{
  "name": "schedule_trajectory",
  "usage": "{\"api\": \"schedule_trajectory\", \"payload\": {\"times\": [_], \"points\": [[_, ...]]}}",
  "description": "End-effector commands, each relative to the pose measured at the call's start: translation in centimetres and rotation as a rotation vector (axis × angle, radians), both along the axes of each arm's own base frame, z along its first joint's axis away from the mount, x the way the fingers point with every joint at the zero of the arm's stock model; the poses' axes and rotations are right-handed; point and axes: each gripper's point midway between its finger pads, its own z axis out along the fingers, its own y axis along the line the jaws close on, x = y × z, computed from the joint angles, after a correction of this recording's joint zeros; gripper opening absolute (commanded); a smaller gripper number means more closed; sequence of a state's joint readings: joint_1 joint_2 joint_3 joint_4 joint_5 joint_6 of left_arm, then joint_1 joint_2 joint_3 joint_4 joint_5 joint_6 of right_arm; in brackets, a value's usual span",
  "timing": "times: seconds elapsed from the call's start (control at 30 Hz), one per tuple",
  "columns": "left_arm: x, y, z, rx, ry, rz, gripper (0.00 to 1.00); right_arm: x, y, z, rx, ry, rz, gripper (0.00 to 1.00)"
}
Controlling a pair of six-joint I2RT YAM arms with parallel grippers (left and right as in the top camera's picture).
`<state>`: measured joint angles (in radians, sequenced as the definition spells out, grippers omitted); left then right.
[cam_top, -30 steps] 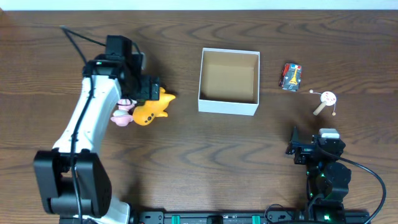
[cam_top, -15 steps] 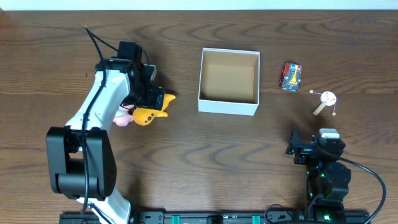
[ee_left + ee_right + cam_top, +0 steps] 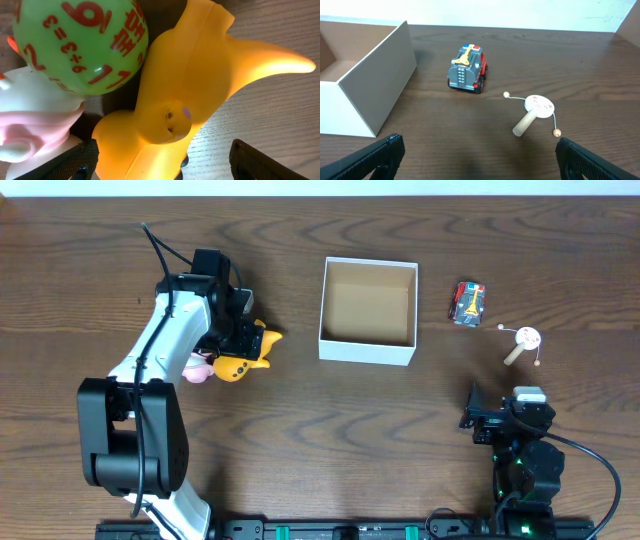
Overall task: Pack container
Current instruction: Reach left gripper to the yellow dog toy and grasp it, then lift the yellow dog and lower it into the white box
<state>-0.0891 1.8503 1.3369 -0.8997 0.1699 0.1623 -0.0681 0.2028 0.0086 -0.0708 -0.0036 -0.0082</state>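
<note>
Left gripper (image 3: 162, 162): jaws apart and straddling the lower body of a yellow toy (image 3: 185, 85). The right-hand finger stands clear of it. The left-hand finger (image 3: 82, 157) is just beside the toy's rounded base, and whether it touches cannot be told at this close range. Nothing is clamped.

A green numbered ball (image 3: 80, 42) and a pink-and-white toy (image 3: 35, 120) crowd against the yellow toy's left flank. Its pointed tail reaches right over the wooden table (image 3: 280, 115).

The container (image 3: 367, 352) sits right of this cluster, near the table's centre, open side up, with its tan floor bare.

Right gripper (image 3: 480, 160): jaws wide apart and holding nothing, parked at the near right. A red-and-grey toy truck (image 3: 467, 70) and a small wooden rattle drum (image 3: 532, 115) lie beyond it.

Hazards, as judged from here:
- **Crowded grasp:** a finger could catch the pink toy when the jaws close, or set the ball rolling off leftward.
- **Slipping:** the yellow body looks smooth and bulbous, so an off-centre pinch may squeeze it out or let it twist in the grip.
- **Snagging:** the projecting tail could snag the container's near wall during lowering.
</note>
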Motion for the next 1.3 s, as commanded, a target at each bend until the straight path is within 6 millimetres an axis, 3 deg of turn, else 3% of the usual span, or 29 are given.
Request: {"api": "schedule_trajectory", "payload": {"times": [0.0, 0.1, 0.27, 0.6, 0.63, 0.77, 0.8, 0.9, 1.03, 1.27], "points": [[-0.1, 0.0, 0.0, -0.002, 0.010, -0.017, 0.85, 0.0, 0.4, -0.2, 0.002, 0.004, 0.014, 0.99], [-0.3, 0.0, 0.0, -0.001, 0.016, -0.017, 0.84, 0.0, 0.4, -0.2, 0.002, 0.004, 0.014, 0.99], [-0.4, 0.0, -0.3, 0.001, 0.023, -0.041, 0.70, 0.0, 0.4, -0.2, 0.002, 0.004, 0.014, 0.99], [-1.1, 0.0, -2.3, 0.005, 0.067, -0.048, 0.70, 0.0, 0.4, -0.2, 0.002, 0.004, 0.014, 0.99], [-1.0, 0.0, -2.5, 0.005, 0.067, -0.050, 0.64, 0.0, 0.4, -0.2, 0.002, 0.004, 0.014, 0.99], [-0.4, 0.0, -2.6, 0.003, 0.045, -0.054, 0.12, 0.0, 0.4, -0.2, 0.002, 0.004, 0.014, 0.99], [-0.3, 0.0, -2.6, 0.003, 0.041, -0.054, 0.06, 0.0, 0.4, -0.2, 0.001, 0.005, 0.014, 0.99], [-0.1, -0.1, -2.3, -0.002, 0.034, -0.053, 0.06, 0.0, 0.4, -0.2, 0.002, 0.004, 0.014, 0.99], [1.2, -1.3, 0.0, -0.066, -0.018, -0.048, 0.06, 0.0, 0.4, -0.2, 0.002, 0.004, 0.014, 0.99], [4.2, -3.9, 8.5, -0.146, -0.196, -0.095, 0.06, 0.0, 0.4, -0.2, 0.002, 0.004, 0.014, 0.99]]}}
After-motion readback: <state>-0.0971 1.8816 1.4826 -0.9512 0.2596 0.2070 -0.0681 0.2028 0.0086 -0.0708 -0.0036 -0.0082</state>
